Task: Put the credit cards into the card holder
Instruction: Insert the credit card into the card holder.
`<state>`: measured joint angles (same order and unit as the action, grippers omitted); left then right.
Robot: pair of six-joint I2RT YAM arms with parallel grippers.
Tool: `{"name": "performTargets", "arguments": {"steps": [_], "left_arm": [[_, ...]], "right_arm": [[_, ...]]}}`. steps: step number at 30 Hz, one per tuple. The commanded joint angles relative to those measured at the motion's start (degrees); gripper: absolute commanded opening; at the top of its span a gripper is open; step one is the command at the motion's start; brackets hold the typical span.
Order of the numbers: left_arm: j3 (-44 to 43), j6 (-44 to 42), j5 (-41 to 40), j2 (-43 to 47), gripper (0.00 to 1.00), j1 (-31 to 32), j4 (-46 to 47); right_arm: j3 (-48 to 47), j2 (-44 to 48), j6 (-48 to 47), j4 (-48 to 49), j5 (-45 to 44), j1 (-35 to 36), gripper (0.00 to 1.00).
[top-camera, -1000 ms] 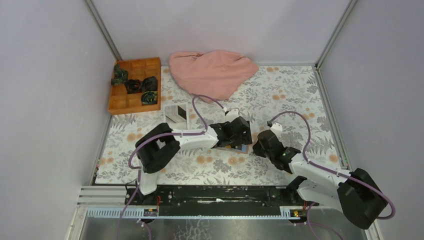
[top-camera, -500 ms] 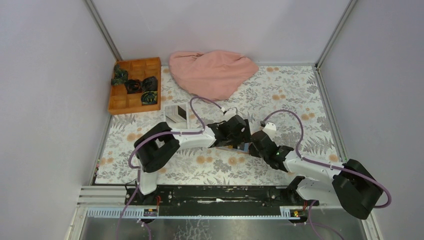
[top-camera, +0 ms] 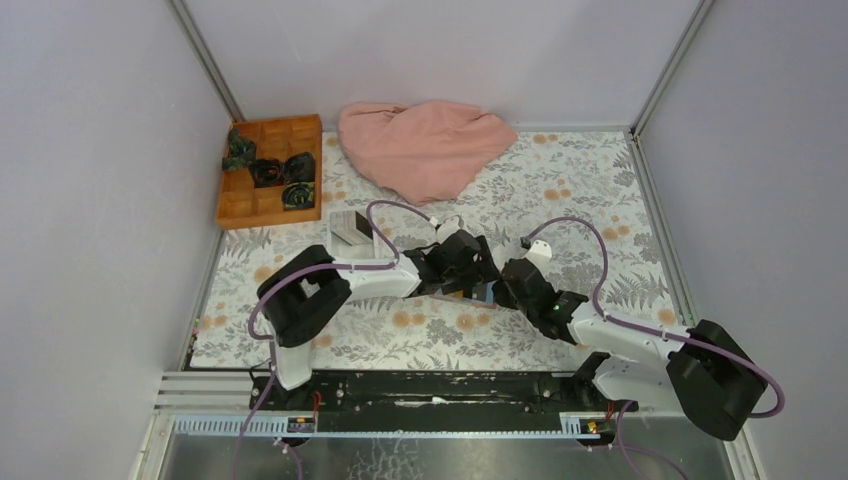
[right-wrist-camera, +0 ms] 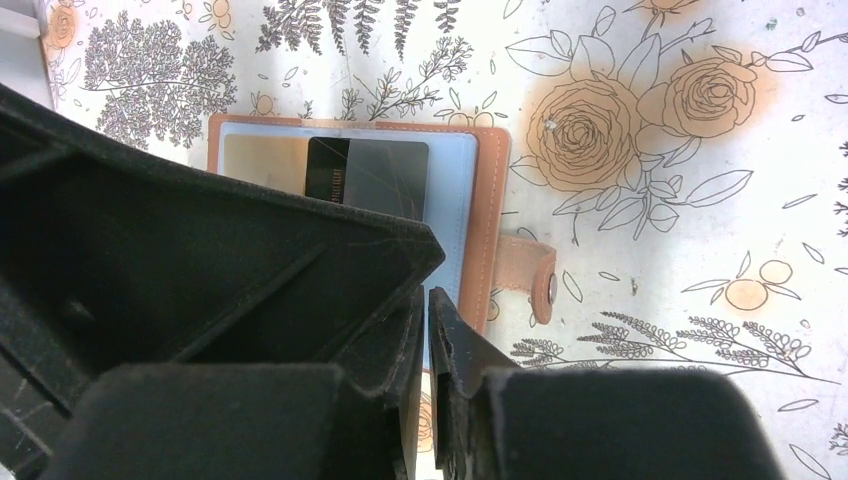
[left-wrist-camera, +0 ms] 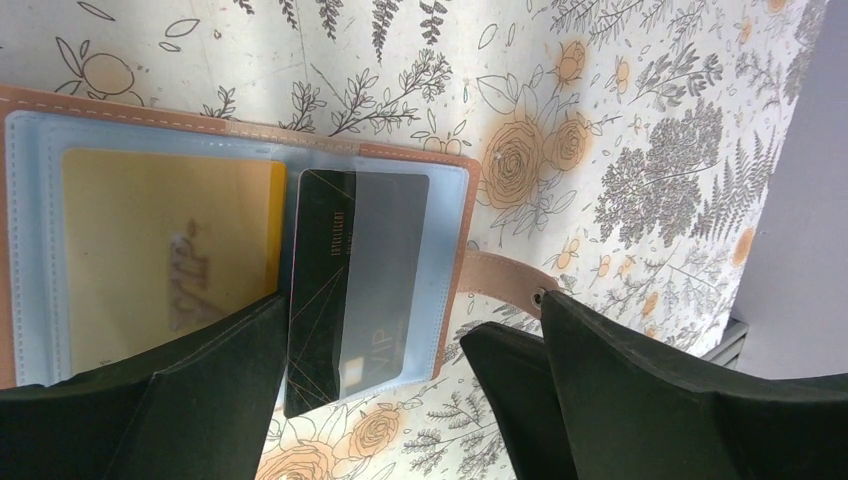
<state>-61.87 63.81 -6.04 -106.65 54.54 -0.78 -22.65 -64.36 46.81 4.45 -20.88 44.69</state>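
One black card (left-wrist-camera: 355,280) sits part-way in the card holder (left-wrist-camera: 463,240) on the table, long axis running front to back, beside our right gripper (right-wrist-camera: 428,300) — jaws narrow, grip unclear — while our left gripper (left-wrist-camera: 375,335) straddles it, wide.

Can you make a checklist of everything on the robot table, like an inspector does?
Surface: flowery tablecloth, lying flat.
Job's things: card holder lies open; gold card pocketed, black card partly in; spare cards in white tray.
Clutter: pink cloth; orange box holding dark bundles.
Grippers: left gripper wide open over the holder; right gripper almost shut at its near edge.
Cables: purple cables arch above the tablecloth.
Surroundings: grey walls, metal corner posts.
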Motion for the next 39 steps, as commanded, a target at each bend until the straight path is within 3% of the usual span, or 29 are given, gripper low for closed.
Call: {"name": "performTargets", "arguments": {"steps": [1,14,25,34,39], "left_arm": [[1.51,2.60,2.28,0.99,1.00,-0.47,4.92],[5.33,7.32,4.55,1.83,1.00,-1.09,10.73],[8.64,9.31,0.06,5.64,1.00,-1.82,10.19],[10.00,6.86,-4.29,8.49,1.00,-1.96,8.98],[8.94,1.27,-7.88,9.58,1.00,-1.99,2.76]], "right_arm": [[-0.02,-1.86,0.61,4.59,-0.18,0.67,0.12],[1.57,-5.47,1.85,6.91,-1.23,0.67,0.12],[3.00,-4.46,4.27,4.18,-2.48,0.67,0.11],[2.86,-5.38,4.96,3.51,-2.20,0.67,0.11],[2.47,-4.43,4.57,2.86,-2.16,0.66,0.11]]}}
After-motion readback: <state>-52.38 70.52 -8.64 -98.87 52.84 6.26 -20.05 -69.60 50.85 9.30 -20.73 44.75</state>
